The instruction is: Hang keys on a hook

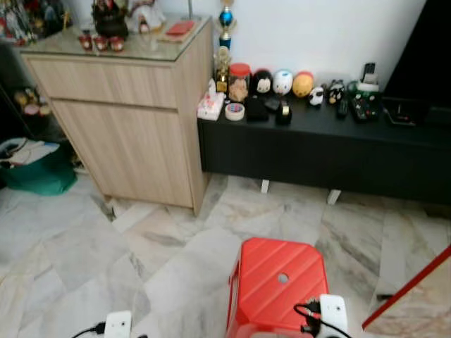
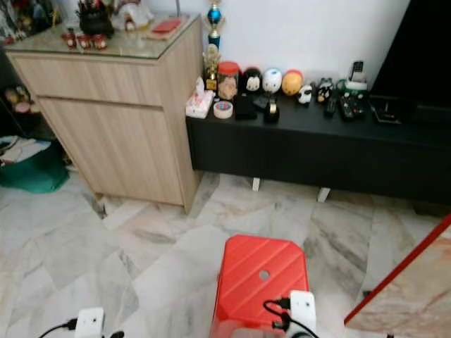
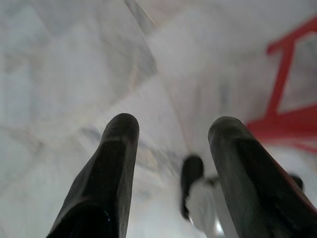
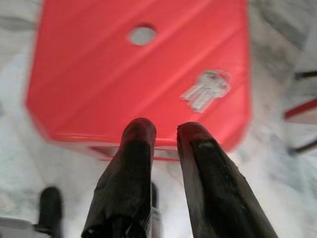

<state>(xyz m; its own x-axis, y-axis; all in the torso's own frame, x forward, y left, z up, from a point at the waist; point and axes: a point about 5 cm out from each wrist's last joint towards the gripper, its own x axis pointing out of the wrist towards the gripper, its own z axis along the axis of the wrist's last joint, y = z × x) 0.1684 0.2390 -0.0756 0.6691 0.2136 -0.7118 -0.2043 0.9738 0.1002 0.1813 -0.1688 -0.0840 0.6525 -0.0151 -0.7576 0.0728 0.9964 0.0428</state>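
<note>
Two tools are in play, both low over the marble floor [image 1: 84, 253]. Right tool [image 4: 163, 134] hovers above the near edge of the red plastic stool [image 4: 99, 84], its two black fingers [image 4: 131, 163] nearly together with just a slim gap between them, and nothing gripped. Keys [image 4: 207, 90], a small silver bunch on a ring, lie flat on the stool's top, toward one corner, off to the side of the round hole [image 4: 142, 34] in the seat and apart from the fingertips. Left tool [image 3: 173, 126] hangs over bare floor, fingers spread wide and empty, with red bars showing blurred beyond it. From the head views, the stool sits on the floor directly ahead. Beyond it runs a low black counter [image 1: 317, 151] against the white wall, carrying a row of small figurines [image 1: 282, 83], a roll of tape [image 1: 235, 111], a tissue packet [image 1: 210, 105] and remote controls [image 1: 363, 107]. Beside that stands a light wooden cabinet [image 1: 127, 120] with a glass top and knick-knacks on it. One green bag [image 1: 39, 172] rests on the floor by the cabinet's far side.
</note>
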